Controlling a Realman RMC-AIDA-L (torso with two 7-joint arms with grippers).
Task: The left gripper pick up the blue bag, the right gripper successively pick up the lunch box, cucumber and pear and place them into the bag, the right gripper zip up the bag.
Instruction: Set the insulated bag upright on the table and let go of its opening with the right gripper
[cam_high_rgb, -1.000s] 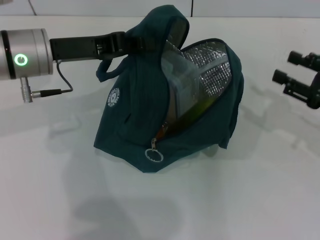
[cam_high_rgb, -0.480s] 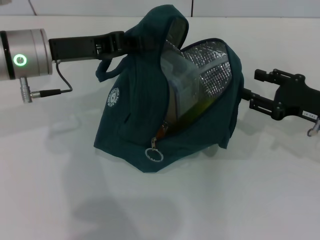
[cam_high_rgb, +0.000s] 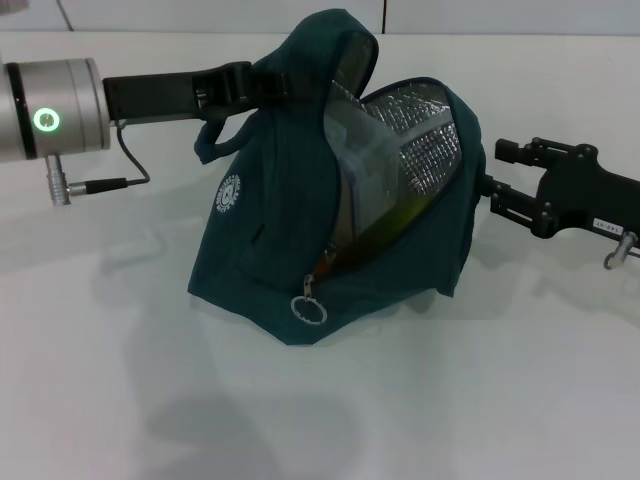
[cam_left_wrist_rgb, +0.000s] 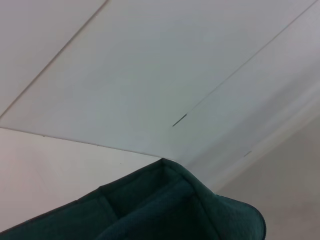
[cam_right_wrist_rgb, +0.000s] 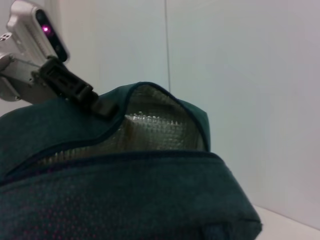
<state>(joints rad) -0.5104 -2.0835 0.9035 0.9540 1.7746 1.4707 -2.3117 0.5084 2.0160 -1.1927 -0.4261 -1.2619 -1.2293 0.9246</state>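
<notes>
The blue bag (cam_high_rgb: 280, 220) stands on the white table, its mouth open and its silver lining (cam_high_rgb: 425, 150) showing. My left gripper (cam_high_rgb: 245, 85) is shut on the bag's top edge and holds it up. The clear lunch box (cam_high_rgb: 355, 150) sits inside the bag. A yellow-green piece (cam_high_rgb: 405, 212) shows below it; I cannot tell if it is cucumber or pear. The zip's ring pull (cam_high_rgb: 308, 309) hangs at the low front end of the opening. My right gripper (cam_high_rgb: 495, 170) is open and empty, right beside the bag's right side. The right wrist view shows the bag (cam_right_wrist_rgb: 125, 195) close up.
The white table (cam_high_rgb: 500, 380) runs all around the bag. A wall seam shows behind it. The left arm's cable (cam_high_rgb: 125, 160) hangs beside the bag's left side. The left wrist view shows only the bag's top fabric (cam_left_wrist_rgb: 165, 210), the wall and some of the table.
My right gripper has come in from the right edge of the view to the bag's right side. The left gripper and bag have stayed put.
</notes>
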